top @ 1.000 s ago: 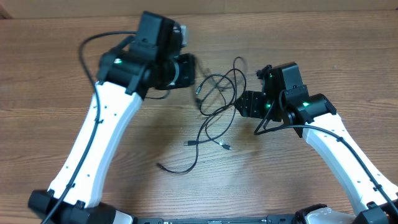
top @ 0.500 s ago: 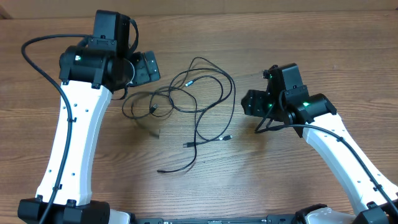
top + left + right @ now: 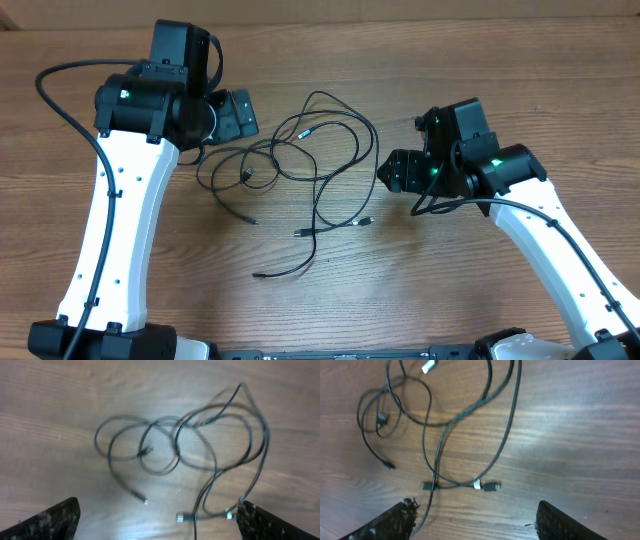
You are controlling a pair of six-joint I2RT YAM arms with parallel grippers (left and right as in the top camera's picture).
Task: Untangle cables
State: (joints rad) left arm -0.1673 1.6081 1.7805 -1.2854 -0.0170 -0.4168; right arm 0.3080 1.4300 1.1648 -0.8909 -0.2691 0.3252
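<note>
Your left gripper (image 3: pixel 159 506) stands wide open, holding nothing; your right gripper (image 3: pixel 476 506) is parted and empty too. Between them, mid-worktop (image 3: pixel 480 60) on brown wood grain, the cables (image 3: pixel 318 186) sprawl in loose loops. The right wrist view shows the silvery plugs (image 3: pixel 485 485) sharply.

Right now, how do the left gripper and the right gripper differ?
The left gripper sits at the left end of the cables, by the small loops; the right gripper sits at their right side, beside the big loop. The left gripper points right, the right gripper left. Both are open and hold nothing.
</note>
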